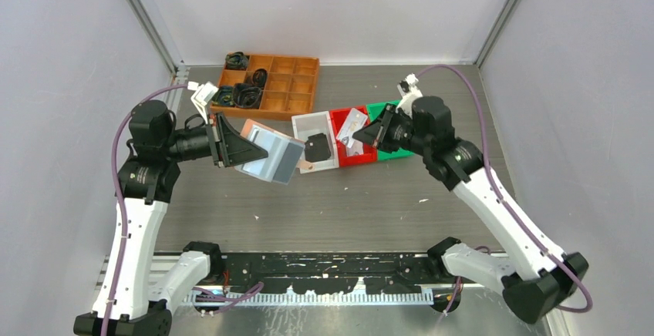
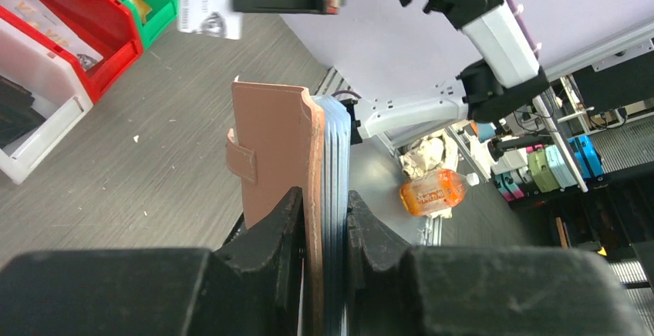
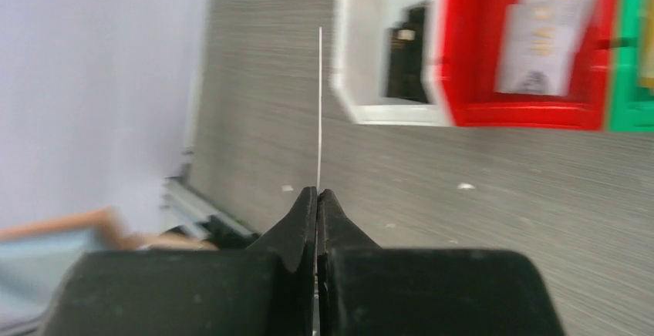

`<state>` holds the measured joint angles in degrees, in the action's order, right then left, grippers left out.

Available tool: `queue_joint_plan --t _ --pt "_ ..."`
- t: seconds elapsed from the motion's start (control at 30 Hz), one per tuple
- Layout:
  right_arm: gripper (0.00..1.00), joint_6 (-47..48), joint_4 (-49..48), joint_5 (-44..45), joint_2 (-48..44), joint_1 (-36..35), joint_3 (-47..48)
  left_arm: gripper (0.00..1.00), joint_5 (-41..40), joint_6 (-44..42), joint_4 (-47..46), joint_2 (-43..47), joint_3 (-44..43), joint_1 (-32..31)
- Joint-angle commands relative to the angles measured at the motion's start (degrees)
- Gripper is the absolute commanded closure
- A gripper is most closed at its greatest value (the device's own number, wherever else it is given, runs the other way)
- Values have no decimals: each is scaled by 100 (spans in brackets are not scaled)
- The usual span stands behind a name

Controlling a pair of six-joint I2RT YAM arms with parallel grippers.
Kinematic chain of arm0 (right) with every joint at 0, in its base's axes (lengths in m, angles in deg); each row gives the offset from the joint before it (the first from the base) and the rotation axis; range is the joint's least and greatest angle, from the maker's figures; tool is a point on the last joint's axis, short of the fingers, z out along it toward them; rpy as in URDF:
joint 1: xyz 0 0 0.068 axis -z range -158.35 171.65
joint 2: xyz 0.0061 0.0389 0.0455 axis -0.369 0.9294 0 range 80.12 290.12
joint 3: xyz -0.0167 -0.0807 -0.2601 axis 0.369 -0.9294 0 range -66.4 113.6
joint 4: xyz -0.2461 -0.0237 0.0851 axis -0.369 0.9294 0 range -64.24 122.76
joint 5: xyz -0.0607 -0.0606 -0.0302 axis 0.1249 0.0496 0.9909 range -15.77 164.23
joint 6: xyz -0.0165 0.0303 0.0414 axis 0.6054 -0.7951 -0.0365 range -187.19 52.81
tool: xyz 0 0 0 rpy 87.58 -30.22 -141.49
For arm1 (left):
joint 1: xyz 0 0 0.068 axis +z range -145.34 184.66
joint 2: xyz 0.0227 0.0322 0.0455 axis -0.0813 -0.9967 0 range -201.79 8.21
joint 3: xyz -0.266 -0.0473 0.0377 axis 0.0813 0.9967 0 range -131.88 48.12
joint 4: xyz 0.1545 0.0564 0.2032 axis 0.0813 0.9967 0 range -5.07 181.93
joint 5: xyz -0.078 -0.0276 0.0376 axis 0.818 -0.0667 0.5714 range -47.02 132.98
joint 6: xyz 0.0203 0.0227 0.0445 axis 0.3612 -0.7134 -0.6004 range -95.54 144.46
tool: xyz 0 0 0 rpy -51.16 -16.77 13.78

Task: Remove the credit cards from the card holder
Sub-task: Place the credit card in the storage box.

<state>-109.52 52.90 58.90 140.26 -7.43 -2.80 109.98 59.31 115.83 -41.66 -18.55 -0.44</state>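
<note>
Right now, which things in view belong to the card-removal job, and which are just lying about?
Job: card holder, in left tool; held card, in right tool; second card, in red bin.
Lying about: orange tray, white bin, black item, green bin.

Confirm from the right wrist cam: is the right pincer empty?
No, the right pincer is shut on a thin credit card, seen edge-on and sticking out from between its tips.
</note>
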Motion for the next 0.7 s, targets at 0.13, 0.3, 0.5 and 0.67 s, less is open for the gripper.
queue_joint_plan --t 0.13,0.3,0.5,0.67 --pt "99 1796 1570 2084 2093 90 985 100 282 -414 220 120 -320 45" --pt "99 2053 1389 1855 3113 213 1740 100 359 -409 221 233 -273 40" --pt "99 2204 1381 1145 4228 232 2676 100 474 -400 208 348 -206 42" --pt "99 2379 1548 792 4884 236 3141 100 559 -389 248 387 -249 42"
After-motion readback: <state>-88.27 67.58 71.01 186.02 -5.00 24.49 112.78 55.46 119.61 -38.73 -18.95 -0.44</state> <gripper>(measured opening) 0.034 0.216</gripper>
